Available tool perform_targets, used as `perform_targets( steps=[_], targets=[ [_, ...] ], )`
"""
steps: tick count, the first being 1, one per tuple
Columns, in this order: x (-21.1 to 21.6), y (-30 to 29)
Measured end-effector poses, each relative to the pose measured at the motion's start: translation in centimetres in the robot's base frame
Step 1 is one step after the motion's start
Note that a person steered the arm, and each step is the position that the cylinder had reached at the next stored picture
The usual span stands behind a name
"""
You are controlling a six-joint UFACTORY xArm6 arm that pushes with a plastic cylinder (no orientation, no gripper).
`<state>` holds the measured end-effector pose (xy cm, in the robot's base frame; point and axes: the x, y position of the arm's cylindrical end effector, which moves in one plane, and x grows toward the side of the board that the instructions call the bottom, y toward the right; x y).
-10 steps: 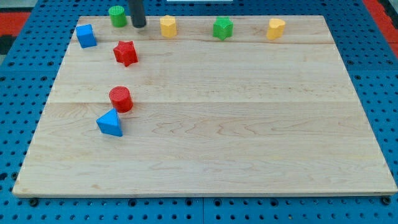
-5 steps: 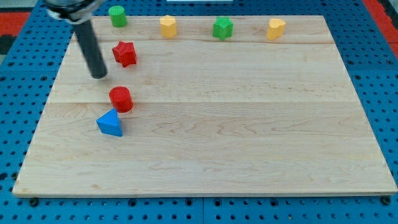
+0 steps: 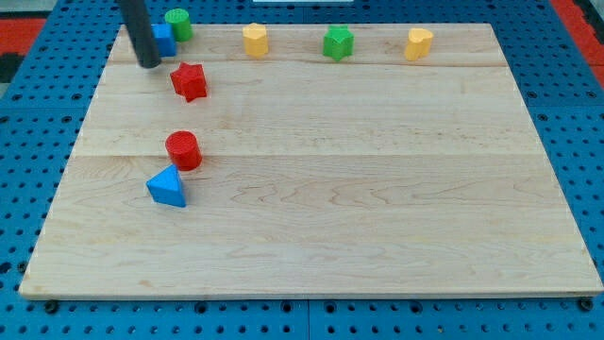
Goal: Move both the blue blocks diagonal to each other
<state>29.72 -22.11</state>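
Observation:
My tip [image 3: 148,63] is at the board's top left. It touches the lower left side of a blue cube [image 3: 164,40], which the rod partly hides. The cube sits against a green cylinder [image 3: 177,23] at the view's top. A blue triangular block [image 3: 167,187] lies at the lower left, far below the cube. A red cylinder [image 3: 182,150] sits just above that triangular block. A red star block [image 3: 190,81] lies just right of and below my tip.
A yellow block [image 3: 255,40], a green block [image 3: 338,42] and another yellow block [image 3: 419,42] stand in a row along the top of the wooden board [image 3: 377,189]. Blue pegboard surrounds the board.
The rod swung down to the left of the red star, then back up. The blue cube has moved right and up, from the top left corner to beside the green cylinder.

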Motion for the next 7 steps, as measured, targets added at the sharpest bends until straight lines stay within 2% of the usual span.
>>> perform_targets(
  steps=[1,2,4,5,6,7],
  targets=[
    [10.3,-0.4],
    [17.5,2.0],
    [19.6,10.4],
    [23.8,12.8],
    [27.8,11.3],
    [28.2,14.8]
  ],
)
